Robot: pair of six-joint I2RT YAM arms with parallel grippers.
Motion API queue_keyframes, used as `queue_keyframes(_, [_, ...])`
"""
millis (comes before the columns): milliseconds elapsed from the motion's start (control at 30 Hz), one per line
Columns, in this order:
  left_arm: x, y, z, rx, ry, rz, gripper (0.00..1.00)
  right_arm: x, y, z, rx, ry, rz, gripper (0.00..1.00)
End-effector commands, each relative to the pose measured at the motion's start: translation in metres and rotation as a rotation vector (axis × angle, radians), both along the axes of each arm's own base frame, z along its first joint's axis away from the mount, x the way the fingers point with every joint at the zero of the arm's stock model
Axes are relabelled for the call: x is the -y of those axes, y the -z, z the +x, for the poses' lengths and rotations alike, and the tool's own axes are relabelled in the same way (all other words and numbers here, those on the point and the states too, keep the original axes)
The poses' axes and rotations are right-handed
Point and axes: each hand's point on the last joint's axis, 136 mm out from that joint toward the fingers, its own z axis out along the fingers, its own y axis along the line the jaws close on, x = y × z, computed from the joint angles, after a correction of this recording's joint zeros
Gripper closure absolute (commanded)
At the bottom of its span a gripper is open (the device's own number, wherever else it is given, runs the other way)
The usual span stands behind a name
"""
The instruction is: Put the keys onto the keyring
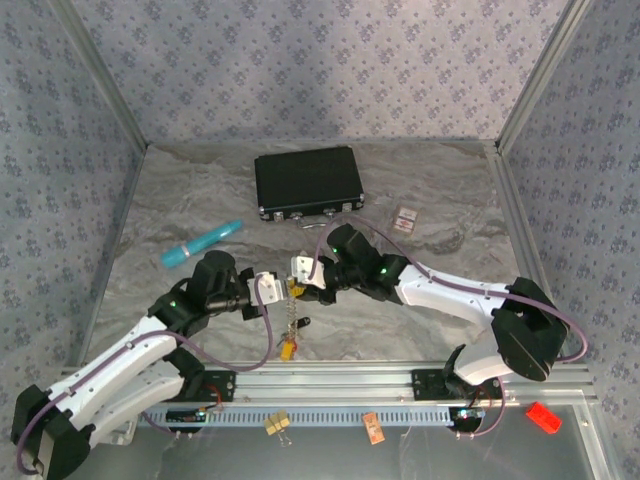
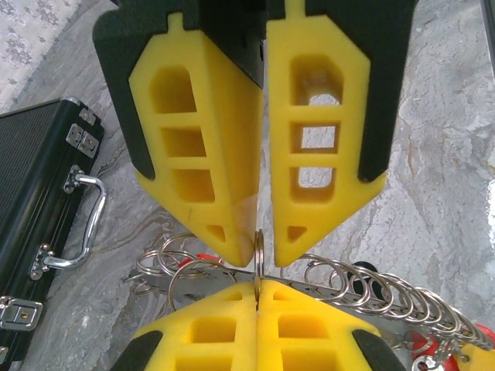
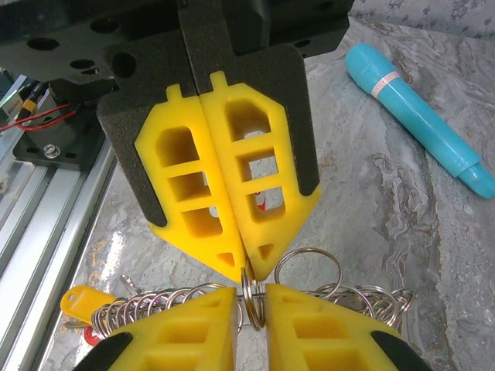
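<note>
A ring of the keyring (image 2: 259, 251) is clamped edge-on by left pincer (image 2: 259, 287), with right pincer (image 3: 251, 292) closing on it, above the near surface (image 1: 450, 200), apparently for prising its coil apart, keys (image 1: 288, 350) dangling beneath.

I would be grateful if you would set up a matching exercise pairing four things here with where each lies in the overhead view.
Things:
1. black case
2. teal pen
3. red-and-white card
4. yellow binder clip

Places:
A. just right of the case
B. near the bottom edge of the view
C. far middle of the table
D. lower left of the case, lying slanted

Pairs: 1-C, 2-D, 3-A, 4-B
</note>
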Motion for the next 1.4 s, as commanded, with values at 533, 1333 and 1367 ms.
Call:
queue_keyframes(533, [0.004, -0.036, 0.001, -0.077, -0.114, -0.285, 0.78, 0.016, -0.038, -0.008, 0.016, -0.075, 0.17, 1.0])
queue_keyframes(1333, [0.004, -0.031, 0.021, -0.165, -0.248, -0.305, 0.65, 0.031, -0.047, -0.01, 0.039, -0.075, 0.161, 1.0])
queue_keyframes(1367, [0.003, -0.03, 0.024, -0.186, -0.273, -0.312, 0.63, 0.031, -0.046, -0.006, 0.043, -0.05, 0.16, 1.0])
